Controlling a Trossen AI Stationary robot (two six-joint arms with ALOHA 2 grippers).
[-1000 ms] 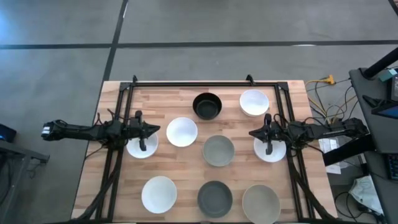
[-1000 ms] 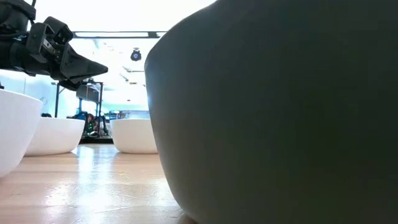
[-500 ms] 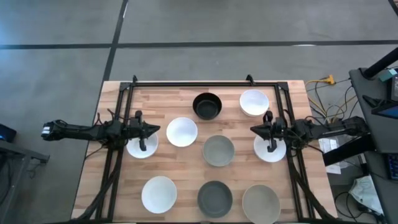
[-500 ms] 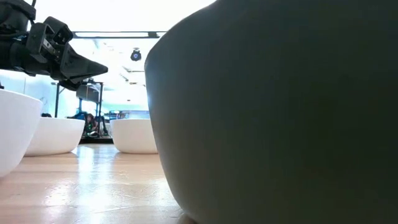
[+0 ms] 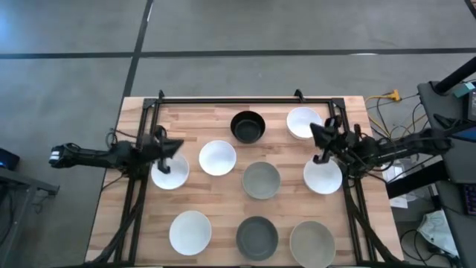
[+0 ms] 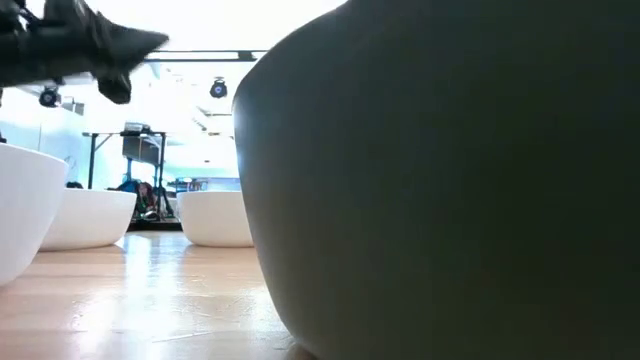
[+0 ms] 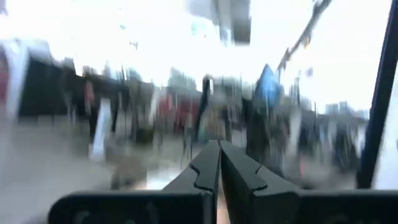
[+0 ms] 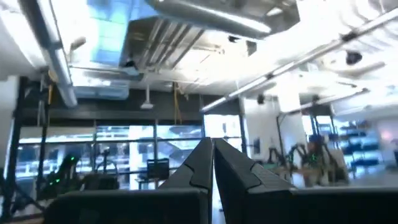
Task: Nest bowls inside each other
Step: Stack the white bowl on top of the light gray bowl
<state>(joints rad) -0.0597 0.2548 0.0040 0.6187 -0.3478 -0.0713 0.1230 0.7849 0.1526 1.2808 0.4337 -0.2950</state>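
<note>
Nothing nested yet; my left tool (image 5: 172,144) and right tool (image 5: 315,131), both pressed together, need spreading over nearby white bowls (image 5: 170,173)

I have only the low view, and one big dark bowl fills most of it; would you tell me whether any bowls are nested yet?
Observer: None. Nine bowls sit apart on the table.
Operator: Thank you. Where is the right gripper? I cannot see it.
Observer: The right gripper is raised at the table's right side, between the back white bowl and the near white bowl.
Operator: Is either gripper holding anything?
Observer: No. Both wrist views show the fingers shut on nothing; the left gripper is by the back rim of the left white bowl.
</note>
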